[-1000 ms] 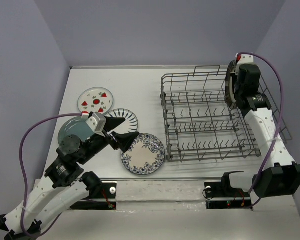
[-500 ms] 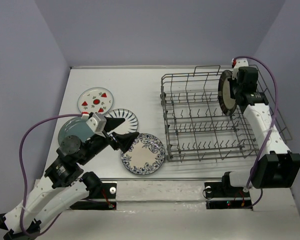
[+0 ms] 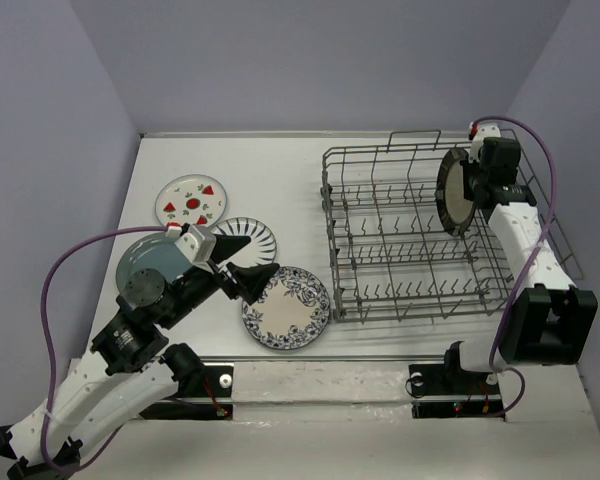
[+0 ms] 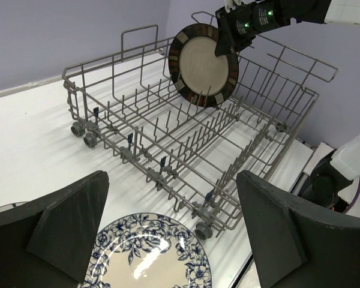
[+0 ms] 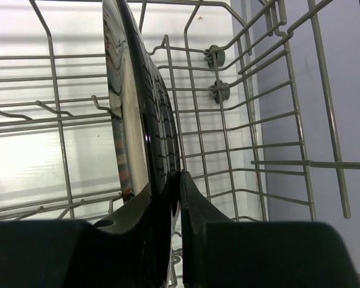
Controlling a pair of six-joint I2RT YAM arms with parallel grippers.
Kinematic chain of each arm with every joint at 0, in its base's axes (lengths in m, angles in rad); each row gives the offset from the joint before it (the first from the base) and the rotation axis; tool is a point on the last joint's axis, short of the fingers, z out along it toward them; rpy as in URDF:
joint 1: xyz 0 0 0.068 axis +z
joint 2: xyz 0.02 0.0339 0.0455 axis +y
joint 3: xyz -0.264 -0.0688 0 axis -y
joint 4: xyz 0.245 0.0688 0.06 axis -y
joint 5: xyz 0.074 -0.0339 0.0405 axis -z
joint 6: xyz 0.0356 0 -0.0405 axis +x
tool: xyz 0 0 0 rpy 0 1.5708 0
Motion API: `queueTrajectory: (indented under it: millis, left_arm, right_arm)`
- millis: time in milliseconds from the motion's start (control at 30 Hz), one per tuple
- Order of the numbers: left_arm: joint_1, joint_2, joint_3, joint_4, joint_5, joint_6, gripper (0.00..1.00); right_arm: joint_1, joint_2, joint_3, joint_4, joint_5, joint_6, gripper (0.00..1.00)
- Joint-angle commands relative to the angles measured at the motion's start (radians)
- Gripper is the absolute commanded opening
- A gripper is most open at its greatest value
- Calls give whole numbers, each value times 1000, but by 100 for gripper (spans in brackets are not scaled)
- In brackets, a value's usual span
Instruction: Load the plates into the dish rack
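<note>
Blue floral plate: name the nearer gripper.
Left. The left gripper hovers open beside the blue floral plate; the right gripper holds the brown-rimmed plate over the dish rack.

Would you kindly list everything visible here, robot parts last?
table: 1, white, under everything
rack: 1, grey wire, table's right
brown-rimmed plate: 1, tan centre, on edge over rack's far right
strawberry plate: 1, white and red, table's far left
striped plate: 1, blue and white, beside it
teal plate: 1, teal, table's left
flowered plate: 1, blue and cream, left of rack
left gripper: black, open near flowered plate
right gripper: black, shut on brown-rimmed plate
</note>
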Motion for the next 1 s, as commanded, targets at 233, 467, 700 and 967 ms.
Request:
queueTrajectory:
  millis: [233, 467, 700, 967]
  left_arm:
    - [14, 51, 28, 26, -34, 26, 99]
    - [57, 74, 23, 26, -34, 23, 99]
    - [71, 91, 22, 30, -29, 18, 99]
    - [82, 140, 26, 36, -42, -17, 99]
  right_arm:
    - [-34, 151, 127, 245, -132, 1, 7]
    - [-34, 257, 229, 252, -188, 54, 7]
    - [-34, 248, 174, 288, -198, 108, 7]
    - [-34, 211, 132, 284, -157, 188, 61]
